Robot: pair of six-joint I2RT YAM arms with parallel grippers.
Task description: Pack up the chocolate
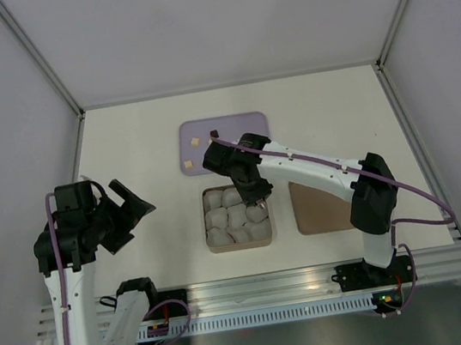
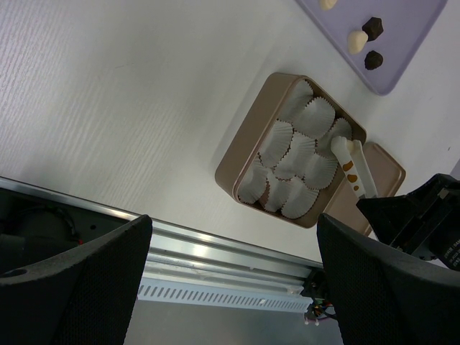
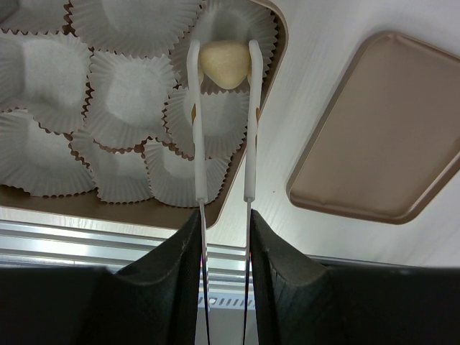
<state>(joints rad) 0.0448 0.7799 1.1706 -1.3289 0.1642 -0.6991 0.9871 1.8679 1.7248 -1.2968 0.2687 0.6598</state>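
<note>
the right claw (image 3: 223,47) was clamped on a pale chocolate (image 3: 224,66), its two thin white fingers (image 3: 194,122) held only as far apart as the piece was wide and pressing its left and right flanks near their tips. the piece hung over a corner paper cup (image 3: 237,21) at the 3 o'clock side of the tan tin (image 1: 205,221) (whether it touched the paper, the pictures did not show). the other paper cups (image 3: 129,93) in the tin looked unfilled. the flat brown lid (image 1: 318,207) lay on the table just beside the tin at 3 o'clock. at the tin's 12 o'clock sat the lilac tray (image 1: 241,127), with more chocolates (image 2: 357,41), pale and dark, lying loose on it. the left claw (image 1: 136,206) hung well apart from the tin at 9 o'clock, its dark fingers (image 2: 79,280) spread wide and gripping nothing.
</note>
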